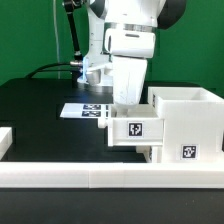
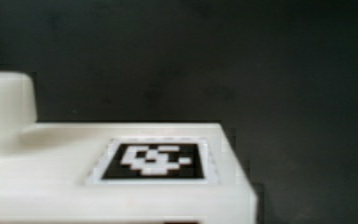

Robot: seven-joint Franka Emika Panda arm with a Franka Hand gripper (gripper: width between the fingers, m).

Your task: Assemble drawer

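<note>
The robot arm [image 1: 125, 45] reaches down over the middle of the black desk [image 1: 40, 100], its white wrist housing standing directly above a small white tray [image 1: 132, 127]. The tray carries a black-and-white square tag [image 1: 136, 128] on the face turned toward the camera. It sits near the desk's front edge, just behind the low white border wall [image 1: 90, 178] that runs along that edge. On the exterior view's right, the tray touches or enters the tall boxy casing [image 1: 188, 122]; whether it is already inside the opening cannot be told from here. The casing is open at the top and bears its own tag [image 1: 188, 152] low on its front face. It stands at the desk's front corner on the exterior view's right.

The fingers are hidden behind the wrist housing and the tray in the exterior view, and the wrist view does not show them either, so I cannot tell whether they are clenched or released.

Behind the tray, further toward the middle of the desk, lies the marker board [image 1: 85, 110], flat, with several tags on it.

The wrist view looks down on a white part with a tag [image 2: 155, 160] on its upper face and a rounded white post [image 2: 5, 105] at one side, dark desk beyond.
</note>
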